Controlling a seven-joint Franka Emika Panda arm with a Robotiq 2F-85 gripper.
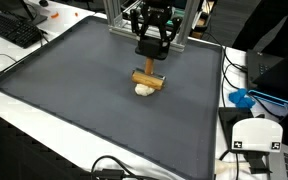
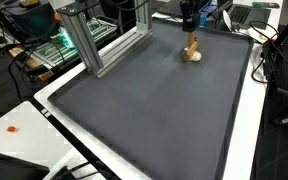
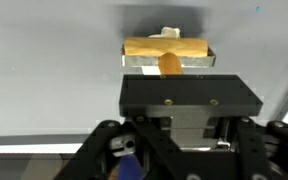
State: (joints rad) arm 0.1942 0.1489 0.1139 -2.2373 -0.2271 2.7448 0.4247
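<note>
A T-shaped wooden piece [image 1: 146, 78] is held in my gripper over the dark grey mat [image 1: 84, 90] near its far edge, with a tan crossbar low down and a stem pointing up. A small white object [image 1: 144, 89] lies under the crossbar. My gripper [image 1: 149, 62] is directly above, its fingers drawn together on the top of the stem. In an exterior view the piece [image 2: 192, 48] shows as an upright tan stick under the gripper [image 2: 190, 33]. In the wrist view the crossbar [image 3: 164, 47] lies crosswise and the stem runs toward the gripper body [image 3: 189, 95], which hides the fingertips.
An aluminium frame [image 1: 119, 15] [image 2: 84, 40] stands at the mat's far side behind the arm. A keyboard [image 1: 14, 28], a blue object [image 1: 242, 98], a white device [image 1: 254, 135] and cables [image 1: 109, 170] lie off the mat on the white table.
</note>
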